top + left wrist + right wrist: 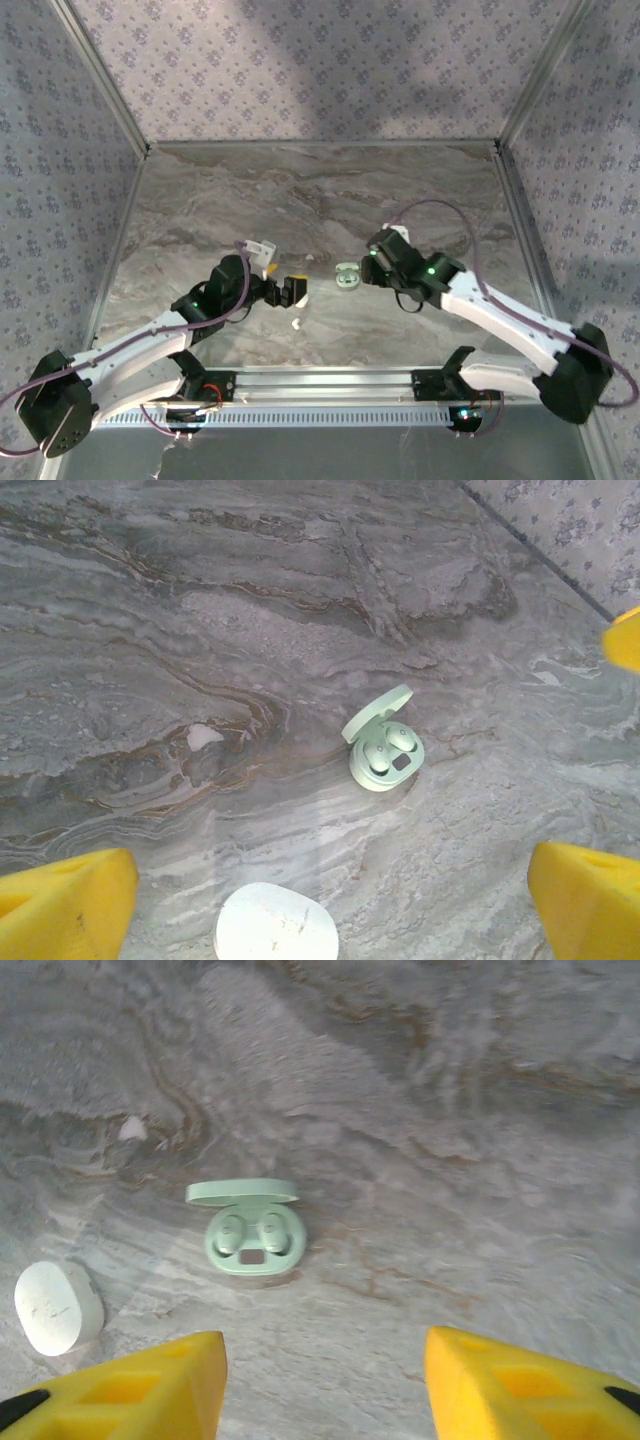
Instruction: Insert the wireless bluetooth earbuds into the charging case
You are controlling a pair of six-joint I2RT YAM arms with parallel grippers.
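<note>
Right up against the lens, yellow fingers point(130, 1385) of the right gripper point(322, 1345), spread wide across the bottom of the frame, pinching nothing. Just above the gap, a touch left of centre: pale green charging case point(250, 1240), lid up, both earbuds point(230, 1232) seated side by side in the wells. Well clear of either fingertip. Lower left, a closed white oval case point(58, 1306) flat on the marble table point(450, 1110). Over on the left wrist view: left gripper point(330, 875) more widely agape, white oval case between the fingers at bottom centre, charging case above it near mid-frame. From overhead, charging case between both grippers, nearer the right one.
</note>
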